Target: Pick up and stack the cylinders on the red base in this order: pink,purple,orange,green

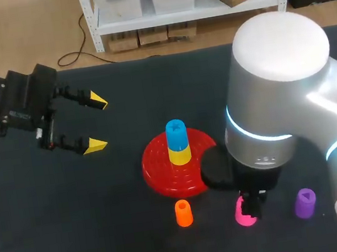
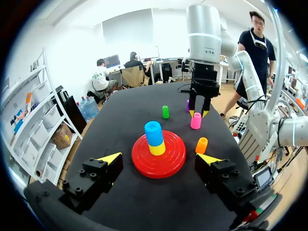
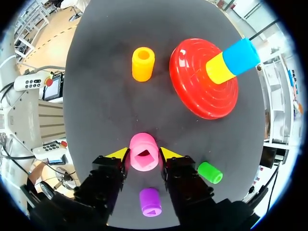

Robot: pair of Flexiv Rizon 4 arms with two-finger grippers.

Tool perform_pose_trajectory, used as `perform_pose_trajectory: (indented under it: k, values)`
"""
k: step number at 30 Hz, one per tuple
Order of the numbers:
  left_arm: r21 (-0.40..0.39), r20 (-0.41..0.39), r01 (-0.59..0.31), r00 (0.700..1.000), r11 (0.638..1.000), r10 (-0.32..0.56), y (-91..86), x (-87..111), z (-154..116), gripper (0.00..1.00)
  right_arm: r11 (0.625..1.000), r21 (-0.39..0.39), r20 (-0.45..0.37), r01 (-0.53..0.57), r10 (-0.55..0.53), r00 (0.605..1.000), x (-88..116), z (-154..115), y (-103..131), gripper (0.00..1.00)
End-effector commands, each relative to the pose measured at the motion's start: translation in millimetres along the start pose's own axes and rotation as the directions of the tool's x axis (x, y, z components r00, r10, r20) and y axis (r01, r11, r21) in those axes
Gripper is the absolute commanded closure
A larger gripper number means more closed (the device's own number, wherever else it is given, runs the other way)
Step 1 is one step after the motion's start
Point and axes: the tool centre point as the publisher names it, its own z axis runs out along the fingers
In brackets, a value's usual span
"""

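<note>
The pink cylinder (image 3: 143, 153) is held just above the black table between the fingers of my right gripper (image 3: 144, 155). The yellow tips sit close on either side of it, so the gripper is closed on it. The same pink cylinder (image 1: 245, 213) shows under my right arm in the head view. The purple cylinder (image 1: 305, 202) stands right of it and the orange one (image 1: 183, 213) left. The green cylinder (image 3: 210, 172) lies beside the right gripper's body. The red base (image 1: 159, 168) carries a yellow piece (image 1: 180, 155) topped by a blue one (image 1: 176, 132). My left gripper (image 1: 96, 123) hovers open and empty at the left.
My right arm's large white body (image 1: 276, 84) covers the table's right side in the head view and hides the green cylinder there. Bare black tabletop lies between the left gripper and the red base.
</note>
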Motion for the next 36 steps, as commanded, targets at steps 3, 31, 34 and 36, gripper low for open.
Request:
perform_pose_trajectory:
  k: [3,31,34,36]
  values:
    - [-0.002,0.005,-0.003,1.0,1.0,0.003,-0.3,1.5,0.0,0.0,1.0,0.008,0.01,-0.004,0.004,1.0,-6.4,-23.0,-5.6,1.0]
    - [-0.002,0.005,-0.003,1.0,1.0,0.003,-0.3,1.5,0.0,0.0,0.986,0.136,0.156,-0.099,0.078,0.985,-101.1,-118.2,-86.0,1.0]
    - [-0.002,0.005,-0.003,1.0,1.0,0.003,-0.3,1.5,0.0,0.0,0.984,0.139,0.159,-0.11,0.088,0.983,-108.0,-123.2,-90.7,1.0]
    - [-0.002,0.005,-0.003,1.0,1.0,0.003,-0.3,1.5,0.0,0.0,0.983,0.144,0.161,-0.111,0.088,0.983,-112.7,-125.5,-92.5,1.0]
